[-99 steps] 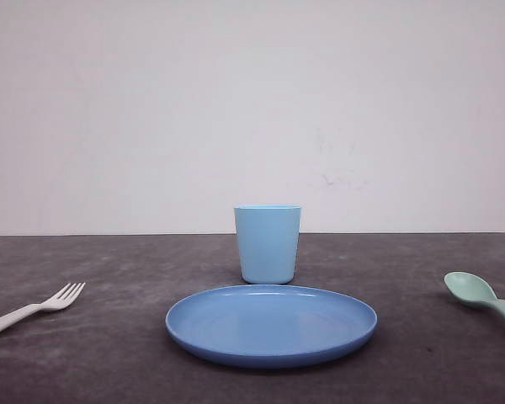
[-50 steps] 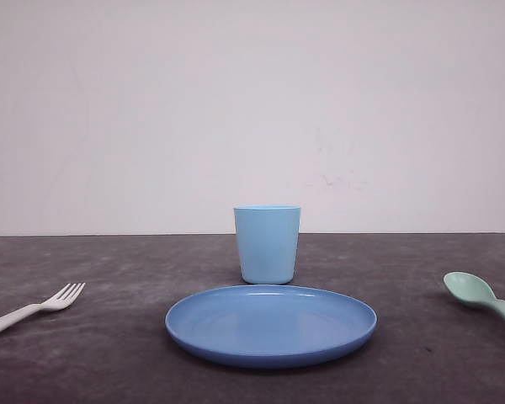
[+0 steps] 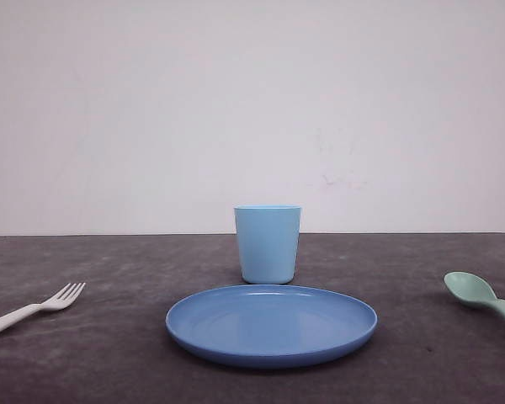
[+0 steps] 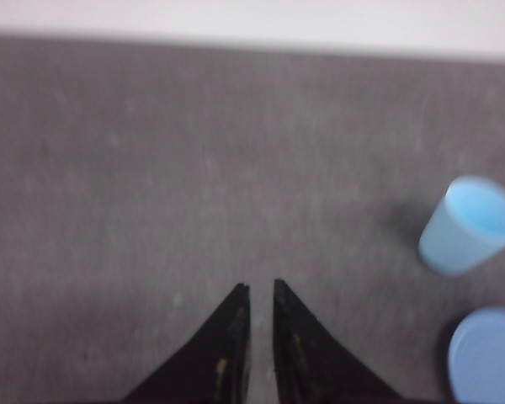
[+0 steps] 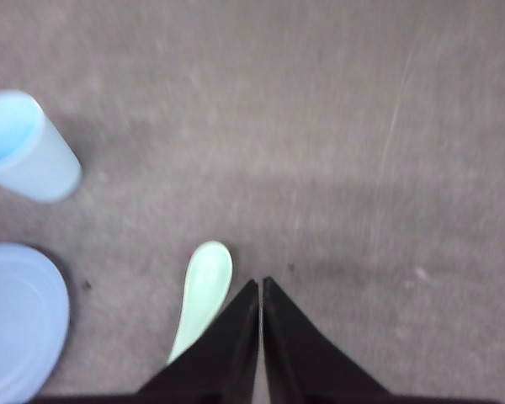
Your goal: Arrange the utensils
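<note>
A small white fork (image 3: 34,309) lies on the dark table at the front view's far left, tines pointing toward the middle. At the far right lies a mint-green spoon (image 3: 475,293), bowl toward the centre. In the right wrist view the spoon (image 5: 204,290) lies on the table beside my right gripper (image 5: 260,283). That gripper hovers above it, shut and holding nothing, and hides part of the handle. My left gripper (image 4: 260,288) hangs over bare table with its fingers fully shut and nothing in it.
A light blue cup (image 3: 268,244) stands upright mid-table behind a round blue plate (image 3: 271,353). The cup (image 4: 470,225) and plate (image 4: 488,358) sit off to one side of the left gripper. Both the cup (image 5: 25,147) and plate (image 5: 17,320) lie beyond the spoon from the right gripper.
</note>
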You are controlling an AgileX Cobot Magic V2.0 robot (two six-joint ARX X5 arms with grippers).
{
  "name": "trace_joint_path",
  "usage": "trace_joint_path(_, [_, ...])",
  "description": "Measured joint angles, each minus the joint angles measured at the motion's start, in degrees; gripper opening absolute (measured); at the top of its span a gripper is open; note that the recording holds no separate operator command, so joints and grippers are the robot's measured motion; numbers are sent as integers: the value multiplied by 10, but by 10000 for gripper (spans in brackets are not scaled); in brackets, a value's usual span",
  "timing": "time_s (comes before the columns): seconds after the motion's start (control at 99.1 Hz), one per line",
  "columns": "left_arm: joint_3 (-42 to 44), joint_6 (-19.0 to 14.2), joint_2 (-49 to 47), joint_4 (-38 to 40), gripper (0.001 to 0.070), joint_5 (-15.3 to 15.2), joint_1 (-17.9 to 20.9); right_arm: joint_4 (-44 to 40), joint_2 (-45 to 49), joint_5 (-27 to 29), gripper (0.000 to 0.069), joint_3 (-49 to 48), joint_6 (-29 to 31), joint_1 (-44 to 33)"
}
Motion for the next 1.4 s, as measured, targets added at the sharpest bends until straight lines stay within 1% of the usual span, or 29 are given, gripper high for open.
trace_joint_path(0.131, [0,10,37,-6,26,-26,-7,-2,31,25,7,0,-6,0])
trace_joint_path(0.404, [0,12,53,-10,27,-27,-7,-11,41,26,8,0,-11,0])
trace_joint_path(0.454, [0,12,53,-10,39,-27,-7,-12,41,26,31,0,-11,0])
trace_joint_path(0.494, [0,12,53,-10,68,-27,-7,-14,41,26,82,0,-11,0])
trace_joint_path(0.535, [0,12,53,-10,122,-27,-7,-14,41,26,160,0,-11,0])
trace_joint_path(0.646, [0,12,53,-10,354,-27,-7,-14,41,26,424,0,-11,0])
trace_joint_path(0.696, [0,12,53,-10,437,-27,-7,-14,41,26,520,0,-11,0])
trace_joint_path(0.757, [0,11,53,-10,486,-27,-7,-14,41,26,600,0,-11,0])
trace_joint_path(0.827, [0,9,53,-10,503,-25,-7,-15,41,26,655,0,-11,0])
trace_joint_path(0.878, [0,5,53,-10,507,-18,-7,-16,41,26,674,0,-11,0])
trace_joint_path(0.908, [0,-1,53,-10,509,-7,-7,-16,41,26,680,0,-11,0])
trace_joint_path(0.968, [0,-8,55,-13,510,11,-8,-19,41,26,679,0,-11,0])
trace_joint_path(1.019, [0,-12,61,-20,510,19,-13,-19,41,26,679,0,-11,0])
trace_joint_path(1.12, [0,-21,85,-46,510,20,-35,-21,41,26,679,0,-11,0])
trace_joint_path(1.211, [0,-25,115,-66,510,20,-63,-27,41,26,679,0,-11,0])
trace_joint_path(1.402, [0,-34,197,-63,510,15,-130,-32,41,26,681,0,-11,0])
